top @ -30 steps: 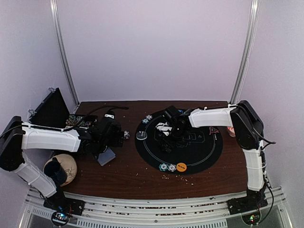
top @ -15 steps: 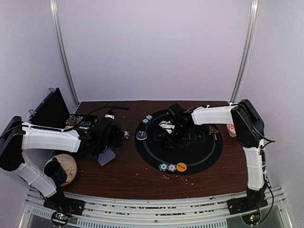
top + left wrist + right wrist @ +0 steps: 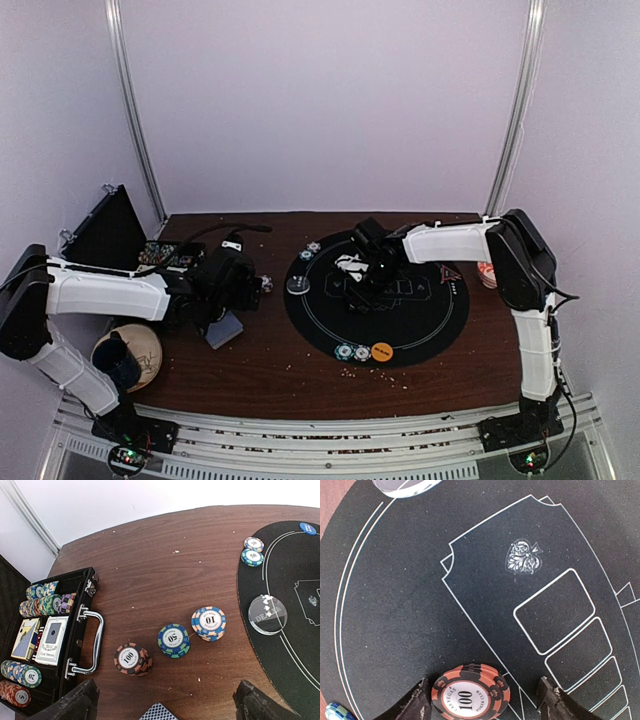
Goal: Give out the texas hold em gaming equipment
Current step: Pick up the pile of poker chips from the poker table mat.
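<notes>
Red-black 100 chip (image 3: 470, 698) flat on mat (image 3: 395, 630), sitting right between right gripper (image 3: 483, 696) fingers, closer to one, gap at other. Fingers apart, nothing clamped yet. Round, so no long axis. Left gripper (image 3: 167, 701) wide apart, well off; right arm nearer.

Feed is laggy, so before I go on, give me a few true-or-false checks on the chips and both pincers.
1. A red 100 stack sits on the black mat between the right pincer's fingers. True.
2. The left pincer is shut on a chip. False: it is open, with no chip between its fingers.
3. Three stacks stand on the bare wood table: a second 100 stack, a 50 stack, a 10 stack. True.
4. The clear dealer button lies in the case. False: it lies on the mat's edge.
</notes>
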Action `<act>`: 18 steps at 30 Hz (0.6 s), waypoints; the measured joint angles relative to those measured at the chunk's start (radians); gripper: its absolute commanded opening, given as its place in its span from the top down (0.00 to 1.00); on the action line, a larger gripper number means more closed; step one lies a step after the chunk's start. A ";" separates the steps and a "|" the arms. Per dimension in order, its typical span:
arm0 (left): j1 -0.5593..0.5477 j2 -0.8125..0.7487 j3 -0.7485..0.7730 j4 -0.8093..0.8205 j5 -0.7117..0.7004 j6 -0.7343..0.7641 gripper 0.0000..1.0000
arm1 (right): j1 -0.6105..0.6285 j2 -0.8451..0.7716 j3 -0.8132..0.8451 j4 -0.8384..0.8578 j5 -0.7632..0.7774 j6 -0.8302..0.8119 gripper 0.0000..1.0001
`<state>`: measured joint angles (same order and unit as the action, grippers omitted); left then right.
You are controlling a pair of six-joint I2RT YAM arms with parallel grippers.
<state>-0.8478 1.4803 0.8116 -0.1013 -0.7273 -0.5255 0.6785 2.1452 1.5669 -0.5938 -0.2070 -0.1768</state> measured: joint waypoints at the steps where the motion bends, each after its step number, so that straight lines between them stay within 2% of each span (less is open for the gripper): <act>1: 0.000 0.001 0.000 0.000 0.000 0.001 0.02 | 0.001 0.000 -0.001 0.001 0.004 0.000 0.31; 3: 0.000 0.005 0.000 0.000 -0.002 0.003 0.02 | 0.005 0.000 -0.001 0.002 0.015 0.001 0.36; 10: 0.000 0.028 0.000 0.000 -0.004 0.005 0.02 | 0.007 0.000 -0.001 0.001 0.033 0.001 0.39; 17: 0.000 0.033 0.000 0.000 -0.013 0.011 0.02 | 0.012 0.000 -0.003 -0.002 0.037 0.004 0.54; 18: 0.000 0.034 0.000 0.000 -0.014 0.011 0.02 | 0.013 0.000 -0.003 -0.002 0.037 0.004 0.59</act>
<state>-0.8478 1.5139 0.8116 -0.1017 -0.7414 -0.5140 0.6914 2.1452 1.5642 -0.5953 -0.1703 -0.1730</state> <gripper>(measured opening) 0.978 0.491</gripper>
